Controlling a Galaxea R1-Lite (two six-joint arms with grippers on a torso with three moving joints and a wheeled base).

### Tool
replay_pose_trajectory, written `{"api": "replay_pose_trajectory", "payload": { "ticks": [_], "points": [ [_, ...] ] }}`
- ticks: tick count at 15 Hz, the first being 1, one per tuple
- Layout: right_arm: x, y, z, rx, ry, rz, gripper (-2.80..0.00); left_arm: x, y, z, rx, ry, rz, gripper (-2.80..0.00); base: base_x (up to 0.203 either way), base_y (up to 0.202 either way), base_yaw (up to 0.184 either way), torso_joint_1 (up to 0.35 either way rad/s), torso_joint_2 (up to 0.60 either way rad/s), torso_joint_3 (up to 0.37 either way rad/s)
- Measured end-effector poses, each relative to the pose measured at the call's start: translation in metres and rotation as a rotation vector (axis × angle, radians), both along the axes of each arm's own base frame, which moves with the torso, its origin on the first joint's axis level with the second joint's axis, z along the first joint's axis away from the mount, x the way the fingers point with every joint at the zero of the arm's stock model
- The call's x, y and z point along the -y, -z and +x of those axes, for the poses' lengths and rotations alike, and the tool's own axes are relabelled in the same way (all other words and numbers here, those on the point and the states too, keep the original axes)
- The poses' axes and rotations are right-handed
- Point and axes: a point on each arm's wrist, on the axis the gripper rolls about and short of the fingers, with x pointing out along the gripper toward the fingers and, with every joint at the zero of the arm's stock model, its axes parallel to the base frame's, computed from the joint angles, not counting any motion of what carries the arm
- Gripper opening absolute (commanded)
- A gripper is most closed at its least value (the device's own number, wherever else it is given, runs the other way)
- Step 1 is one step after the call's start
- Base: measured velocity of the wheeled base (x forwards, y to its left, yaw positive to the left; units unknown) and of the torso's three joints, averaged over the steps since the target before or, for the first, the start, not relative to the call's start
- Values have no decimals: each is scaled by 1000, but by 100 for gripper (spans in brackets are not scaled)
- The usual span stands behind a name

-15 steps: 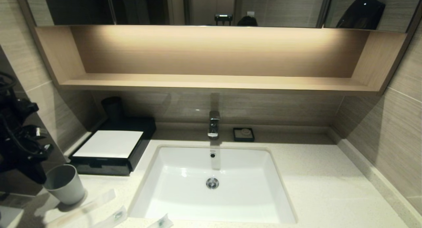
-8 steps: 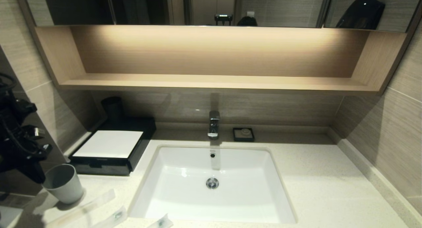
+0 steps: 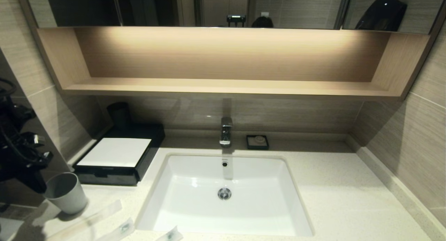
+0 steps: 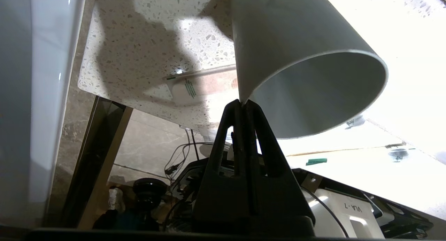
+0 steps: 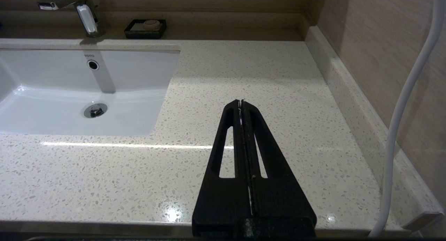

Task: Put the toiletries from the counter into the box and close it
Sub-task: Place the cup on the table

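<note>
My left claw (image 4: 243, 103) pressed together on grey cup's rim. Right claw (image 5: 241, 103) pressed together, parked over desk (image 3: 334, 185). Toiletries (image 3: 120, 228) lie at desk's front edge, box (image 3: 115, 161) closed. Packets probably light, slippery, crinkly; pinch mid-length.

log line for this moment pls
left tool: shut on grey cup rim | right tool: shut, idle over counter | box: closed | toiletries: on counter

Warm light washes a long wooden shelf niche (image 3: 226, 60) under the mirror (image 3: 223, 7). Beige striped wall tiles (image 3: 411, 129) wrap the corner, with a chrome faucet (image 3: 225, 131) at the back.
</note>
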Motion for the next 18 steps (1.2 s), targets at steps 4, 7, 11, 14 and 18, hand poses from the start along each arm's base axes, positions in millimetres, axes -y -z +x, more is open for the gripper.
{"api": "replay_pose_trajectory", "payload": {
  "ticks": [4, 7, 11, 14, 18],
  "points": [
    [0, 0, 0, 0, 0, 0, -280, -2, 2, 0, -5, -6, -3, -280, 0, 0, 0, 0, 0, 0],
    [0, 0, 0, 0, 0, 0, -280, -4, 4, 0, -5, -11, -11, -280, 0, 0, 0, 0, 0, 0],
    [0, 0, 0, 0, 0, 0, -280, -5, 6, 1, -10, -11, -14, -280, 0, 0, 0, 0, 0, 0],
    [0, 0, 0, 0, 0, 0, -280, -5, 7, 2, -8, -12, -14, -280, 0, 0, 0, 0, 0, 0],
    [0, 0, 0, 0, 0, 0, -280, -6, 6, 4, 3, -12, -9, 0, 0, 0, 0, 0, 0, 0]
  ]
}}
